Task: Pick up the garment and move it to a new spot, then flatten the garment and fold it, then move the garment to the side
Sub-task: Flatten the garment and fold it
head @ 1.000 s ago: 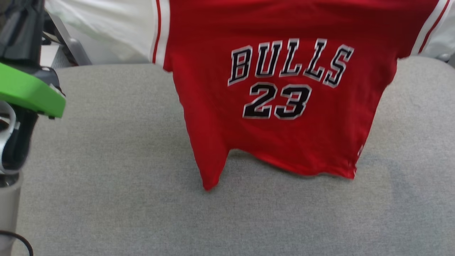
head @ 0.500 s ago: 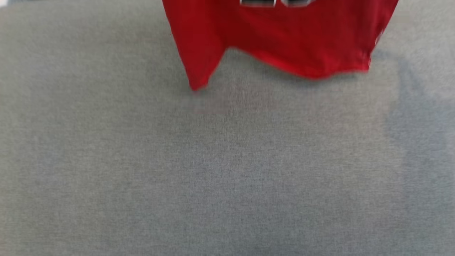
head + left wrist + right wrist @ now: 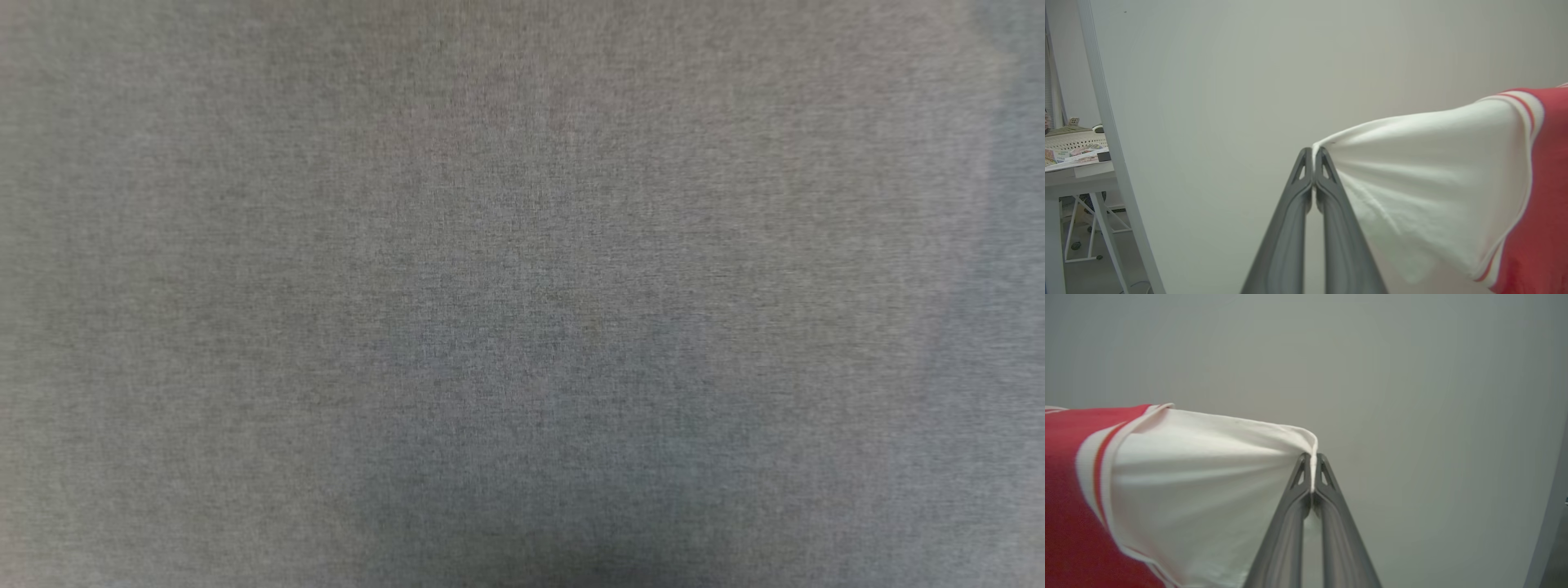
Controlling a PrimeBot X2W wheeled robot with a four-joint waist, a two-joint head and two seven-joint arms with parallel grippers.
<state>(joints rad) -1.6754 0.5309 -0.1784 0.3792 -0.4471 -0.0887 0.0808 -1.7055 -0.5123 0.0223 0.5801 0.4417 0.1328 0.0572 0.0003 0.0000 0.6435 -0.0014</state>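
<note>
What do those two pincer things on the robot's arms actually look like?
The left gripper and the right gripper look alike: two long, smooth, dark grey fingers each, broad below and tapering to slim tips, with a small triangular cut-out near every tip.

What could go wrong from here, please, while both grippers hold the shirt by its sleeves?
The left gripper and right gripper each pinch only the very edge of a white sleeve of the garment, so the taut fabric could slip free. Pulling further apart may strain the striped seams. The head view faces a blurred grey surface, so laying down might land off target.
</note>
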